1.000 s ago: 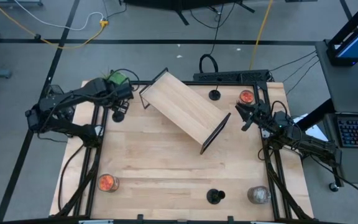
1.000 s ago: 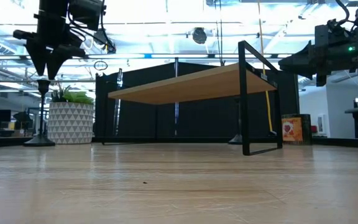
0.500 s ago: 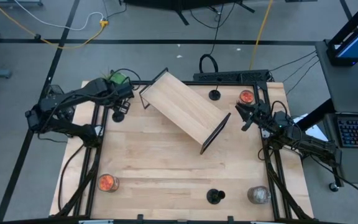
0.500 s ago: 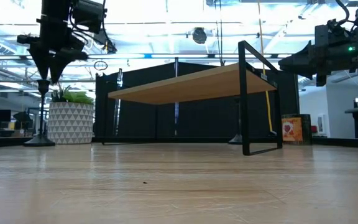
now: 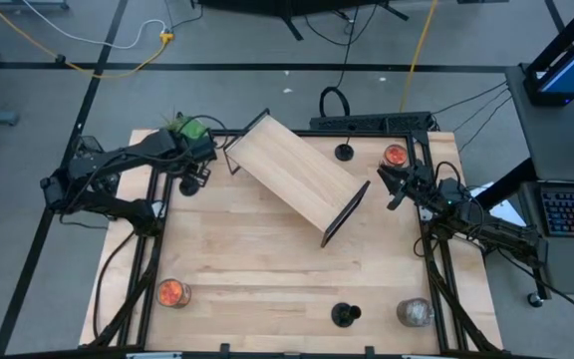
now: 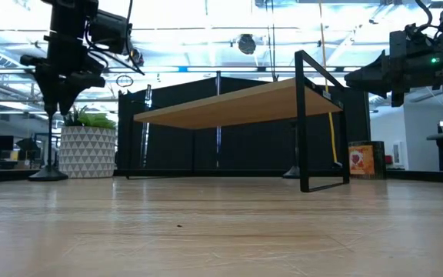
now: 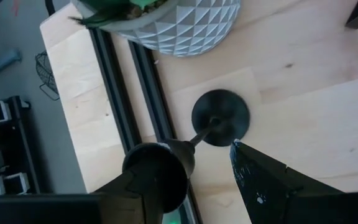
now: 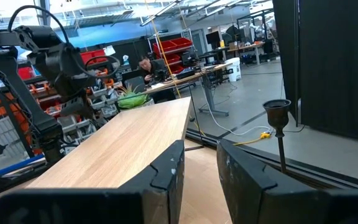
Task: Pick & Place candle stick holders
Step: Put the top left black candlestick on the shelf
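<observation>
Matte-black holders are your targets, and from the high view you see three: one under the left gripper at the far-left corner beside the potted plant, one candle stick holder behind the wooden shelf, one holder near the front edge. The right gripper waits near the shelf's end, close enough that a careless swing would clip its black frame.

Low view: the left gripper hangs above the corner holder, whose thin stem rises from a flat disc. Descend off-centre and you tip it against the faceted pot.

Left wrist view: the fingers stand partly apart, holding nothing, straddling the small cup above its round base. The cup sits nearer one finger, so closing now risks pushing it aside toward the table rail.

Right wrist view: the fingers are slightly parted and empty; a slender holder stands ahead, smooth pale shelf board alongside.
</observation>
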